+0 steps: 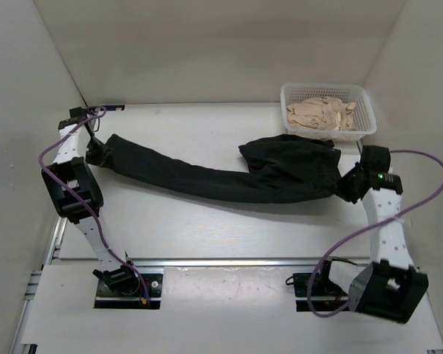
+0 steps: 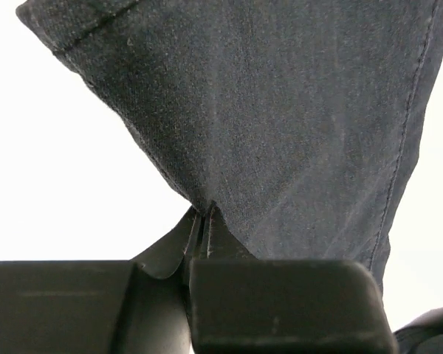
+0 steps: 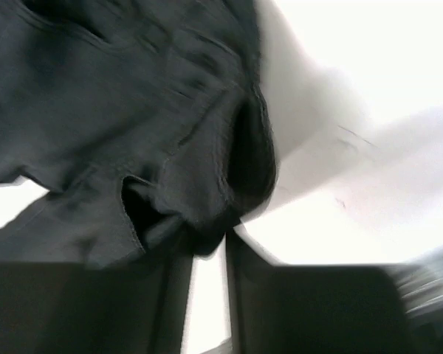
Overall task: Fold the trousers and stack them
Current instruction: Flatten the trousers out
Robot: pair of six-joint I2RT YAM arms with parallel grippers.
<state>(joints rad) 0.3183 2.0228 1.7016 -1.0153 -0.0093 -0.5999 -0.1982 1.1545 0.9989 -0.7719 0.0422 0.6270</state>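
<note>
The black trousers (image 1: 207, 177) hang stretched across the table between my two grippers, legs to the left and the bunched waist part to the right. My left gripper (image 1: 100, 153) is shut on the leg end. In the left wrist view the jaws (image 2: 205, 214) pinch a fold of the dark fabric (image 2: 295, 110), which spreads upward from the tips. My right gripper (image 1: 345, 186) holds the waist end. In the right wrist view, which is blurred, crumpled fabric (image 3: 133, 110) is caught at the tips (image 3: 210, 247), with a thin gap between the fingers below.
A white basket (image 1: 328, 87) with a beige cloth pile (image 1: 323, 112) stands at the back right, just behind the trousers' waist end. White walls close in the table on the left, back and right. A metal rail (image 1: 229, 262) runs along the near edge.
</note>
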